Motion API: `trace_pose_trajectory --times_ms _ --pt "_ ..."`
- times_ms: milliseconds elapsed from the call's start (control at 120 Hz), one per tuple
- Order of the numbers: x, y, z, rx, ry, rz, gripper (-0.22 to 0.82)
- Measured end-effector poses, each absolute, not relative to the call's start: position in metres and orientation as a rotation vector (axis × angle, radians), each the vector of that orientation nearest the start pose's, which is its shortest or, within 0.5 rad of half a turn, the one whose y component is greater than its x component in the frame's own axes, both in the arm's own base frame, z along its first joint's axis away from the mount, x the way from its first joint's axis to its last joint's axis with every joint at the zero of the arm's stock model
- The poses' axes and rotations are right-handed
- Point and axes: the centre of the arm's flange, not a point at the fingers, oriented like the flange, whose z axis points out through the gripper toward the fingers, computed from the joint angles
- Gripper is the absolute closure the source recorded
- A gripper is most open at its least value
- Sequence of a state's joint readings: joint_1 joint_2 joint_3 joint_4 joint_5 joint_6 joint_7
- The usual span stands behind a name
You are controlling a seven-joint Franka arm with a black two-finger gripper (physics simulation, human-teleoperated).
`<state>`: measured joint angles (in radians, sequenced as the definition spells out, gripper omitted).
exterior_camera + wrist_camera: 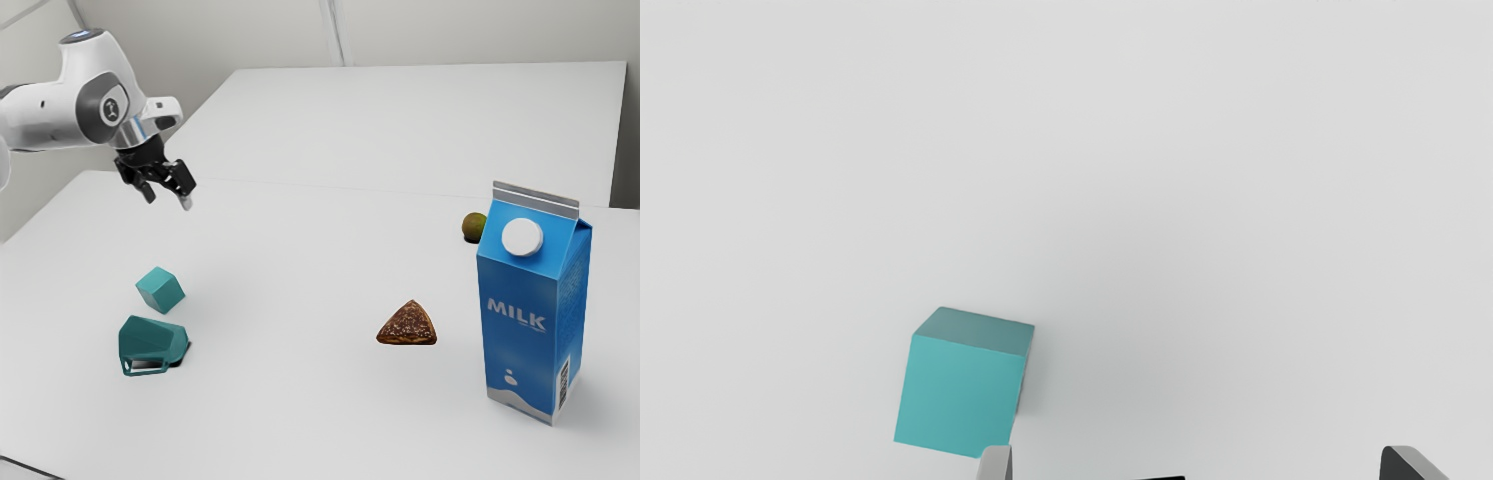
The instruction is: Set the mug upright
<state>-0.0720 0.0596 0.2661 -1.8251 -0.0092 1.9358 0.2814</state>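
The exterior view shows the teal mug (152, 341) tipped on its side, just beside the teal cube (161, 290). My hand (168, 198) hangs wide and empty above the counter (280, 400). With them so close, a low approach could shove the cube, rolling the mug.

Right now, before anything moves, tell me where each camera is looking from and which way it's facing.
Exterior view: beside the arm, looking down at a slant across the table, with the tipped mug and milk carton; the arm reaches in from this view's left, ending in the open pincer.
Wrist view: on the arm's hand, facing down at the tabletop; two spread fingertips show at the bottom edge.
Shared: the teal cube, the pincer's fingertips and the table.
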Motion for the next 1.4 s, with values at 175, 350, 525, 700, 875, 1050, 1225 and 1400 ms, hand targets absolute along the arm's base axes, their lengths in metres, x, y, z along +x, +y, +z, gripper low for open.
trace_pose_trajectory --times_ms 175,350,525,700,875,1050,1225,1400 --pt "0.559 0.103 0.507 -3.135 0.145 -0.078 0.00" --pt "0.556 0.117 0.469 -3.271 0.131 0.035 0.00" --pt "0.522 0.227 0.434 -3.370 -0.098 0.145 0.00" --pt "0.525 0.240 0.404 -3.425 -0.019 0.309 0.00" --pt "0.507 0.271 0.345 -3.554 -0.120 0.500 0.00" --pt "0.493 0.283 0.315 -3.691 -0.213 0.557 0.00" --pt "0.482 0.281 0.292 -3.796 -0.286 0.604 0.00" --pt "0.469 0.279 0.277 -3.867 -0.398 0.619 0.00"
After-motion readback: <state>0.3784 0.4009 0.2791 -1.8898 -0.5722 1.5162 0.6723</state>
